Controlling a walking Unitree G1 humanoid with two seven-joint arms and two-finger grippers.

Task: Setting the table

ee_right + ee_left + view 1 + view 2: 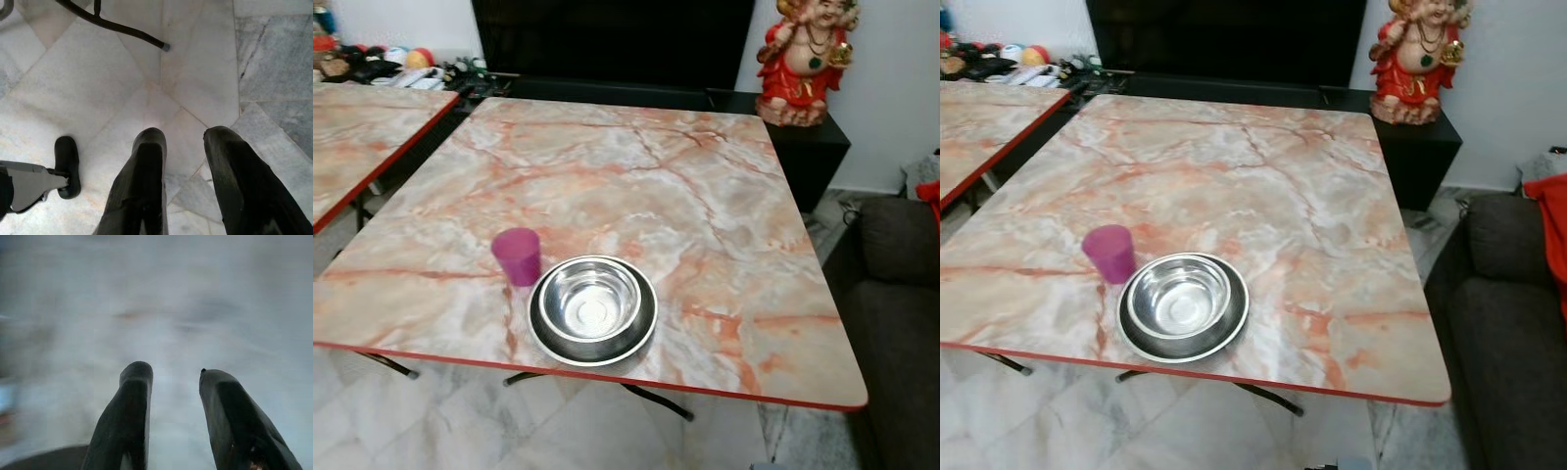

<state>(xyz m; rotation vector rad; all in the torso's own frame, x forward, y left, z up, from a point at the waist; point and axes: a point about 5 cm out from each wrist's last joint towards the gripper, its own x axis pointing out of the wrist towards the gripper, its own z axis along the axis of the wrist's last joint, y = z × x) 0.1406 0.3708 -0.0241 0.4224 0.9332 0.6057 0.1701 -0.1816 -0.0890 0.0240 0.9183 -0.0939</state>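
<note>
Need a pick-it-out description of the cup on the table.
Start at the big marble-pattern table with the red edge. Near its front edge sits a steel bowl on a dark plate. The cup stands just left of them: small, translucent purple plastic, the only coloured item.

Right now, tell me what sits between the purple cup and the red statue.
Bare marble tabletop between the purple cup and the red statue, seen in both eye views.
</note>
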